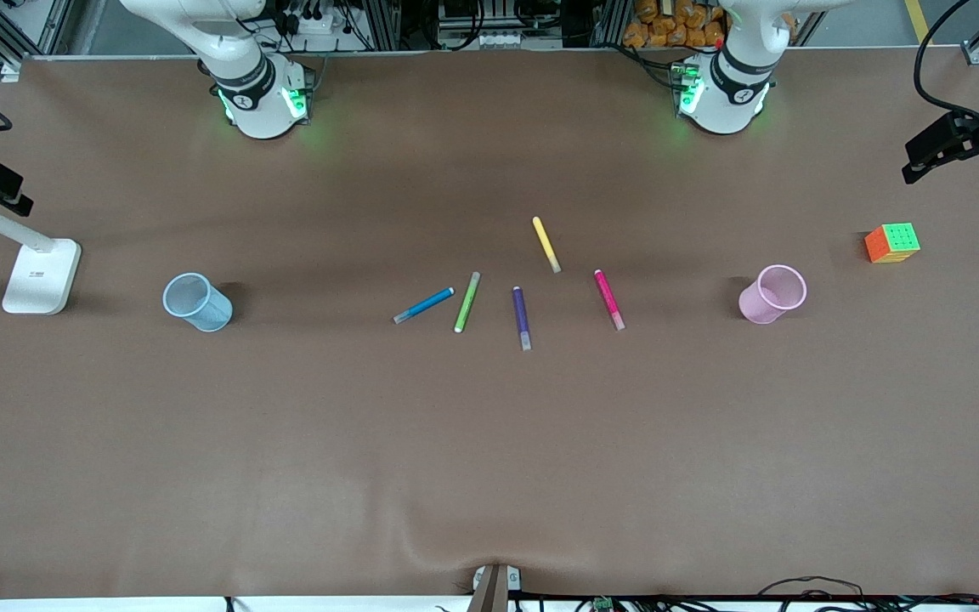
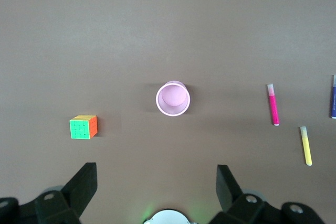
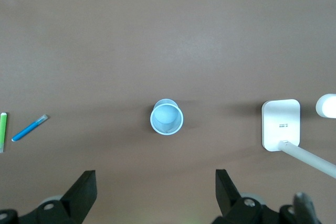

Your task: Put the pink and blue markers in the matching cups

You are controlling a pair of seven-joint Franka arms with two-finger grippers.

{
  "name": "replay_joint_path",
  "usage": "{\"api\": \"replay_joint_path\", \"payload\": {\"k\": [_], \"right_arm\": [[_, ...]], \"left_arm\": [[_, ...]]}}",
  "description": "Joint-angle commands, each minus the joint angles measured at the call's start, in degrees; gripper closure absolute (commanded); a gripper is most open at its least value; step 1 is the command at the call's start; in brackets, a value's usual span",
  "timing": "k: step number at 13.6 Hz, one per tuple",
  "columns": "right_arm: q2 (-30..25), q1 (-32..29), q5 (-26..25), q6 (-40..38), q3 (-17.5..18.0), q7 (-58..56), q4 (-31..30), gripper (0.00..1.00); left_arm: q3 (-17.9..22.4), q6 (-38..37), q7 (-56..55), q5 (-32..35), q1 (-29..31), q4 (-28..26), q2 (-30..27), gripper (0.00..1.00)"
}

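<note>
The pink marker [image 1: 609,299] and the blue marker [image 1: 423,306] lie flat in the middle of the table among other pens. The pale pink cup [image 1: 772,294] stands upright and empty toward the left arm's end. The pale blue cup [image 1: 197,302] stands upright and empty toward the right arm's end. My left gripper [image 2: 156,172] hangs open high over the table, with the pink cup [image 2: 172,98] and pink marker [image 2: 273,104] below it. My right gripper [image 3: 156,176] is open too, high above the blue cup [image 3: 167,117], with the blue marker [image 3: 30,128] off to one side. Both grippers show at the edges of the front view.
A lime green pen [image 1: 467,302], a dark purple pen [image 1: 522,318] and a yellow pen [image 1: 546,244] lie between the two markers. A colourful cube [image 1: 892,243] sits past the pink cup. A white lamp base [image 1: 42,276] stands past the blue cup.
</note>
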Motion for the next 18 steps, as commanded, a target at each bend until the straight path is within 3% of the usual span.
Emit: {"api": "replay_joint_path", "payload": {"k": [1,18], "right_arm": [[0.1,-1.0,5.4,-1.2,-1.1,-0.4,1.0,0.00],[1.5,-1.3,6.9,-1.1,-2.2,0.1,1.1,0.00]], "left_arm": [[-0.1,-0.8,-0.1,-0.6,0.2,1.5,0.5,0.00],[-0.1,-2.8,-0.1,-1.2,0.2,1.8,1.1,0.00]]}}
